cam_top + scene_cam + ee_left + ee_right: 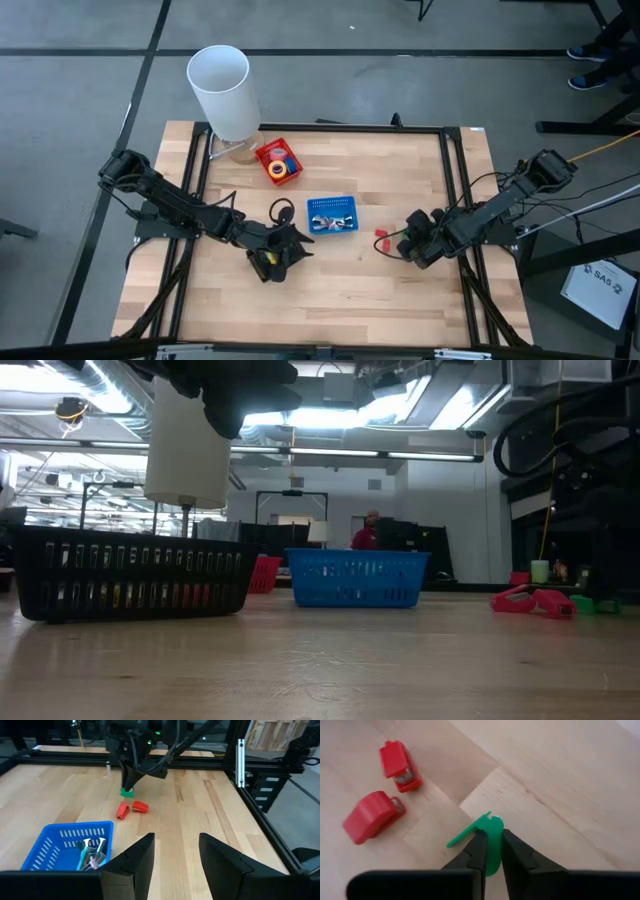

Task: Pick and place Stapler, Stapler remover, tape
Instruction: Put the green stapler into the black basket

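The right tool (491,852) is clamped on a green piece (490,837) lying on the wooden surface (570,780), just beside two red staple removers (385,795). The left tool (175,852) is held apart near the blue basket (60,845). Tape rolls (280,166) sit in the red basket (268,153).

The only writing I can read from here is "SA5", printed on a white sheet (598,287) lying on the floor beyond the table's right edge, in the high view. A small round mark sits beside those letters, too small to make out. I read nothing elsewhere.
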Motion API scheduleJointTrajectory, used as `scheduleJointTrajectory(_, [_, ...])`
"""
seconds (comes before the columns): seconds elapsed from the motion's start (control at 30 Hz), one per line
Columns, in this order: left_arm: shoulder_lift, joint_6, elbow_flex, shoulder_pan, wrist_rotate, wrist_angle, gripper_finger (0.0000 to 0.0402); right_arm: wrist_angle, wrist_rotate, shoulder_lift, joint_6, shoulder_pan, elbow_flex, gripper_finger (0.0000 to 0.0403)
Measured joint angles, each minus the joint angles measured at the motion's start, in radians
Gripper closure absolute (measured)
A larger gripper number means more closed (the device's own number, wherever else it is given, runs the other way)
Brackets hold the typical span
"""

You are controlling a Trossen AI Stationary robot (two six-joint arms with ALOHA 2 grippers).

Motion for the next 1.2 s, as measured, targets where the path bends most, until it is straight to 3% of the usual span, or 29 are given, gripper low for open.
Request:
scheduleJointTrajectory(0.17, [0.000,0.013,0.000,0.003,-0.040,0.045,0.0249,0.012,0.052,-0.026,-0.026,0.000,0.031,0.0366])
scheduleJointTrajectory(0.43, [0.000,0.051,0.001,0.048,-0.030,0.165,0.0252,0.001,0.214,-0.040,-0.233,0.000,0.195,0.0367])
scheduleJointTrajectory(0.6, [0.004,-0.033,0.001,0.082,-0.032,0.188,0.0245,0.048,0.392,-0.040,-0.490,0.000,0.310,0.0369])
scheduleJointTrajectory(0.73, [0.042,-0.056,0.001,0.110,-0.040,0.270,0.0236,0.198,0.491,-0.040,-0.788,-0.023,0.349,0.0368])
scheduleJointTrajectory(0.97, [0.139,-0.055,0.001,0.165,-0.036,0.415,0.0209,0.583,0.452,-0.019,-1.274,-0.117,0.333,0.0368])
scheduleJointTrajectory(1.2, [0.156,-0.073,0.001,0.195,-0.023,0.458,0.0183,0.774,0.341,0.056,-1.446,-0.181,0.323,0.0369])
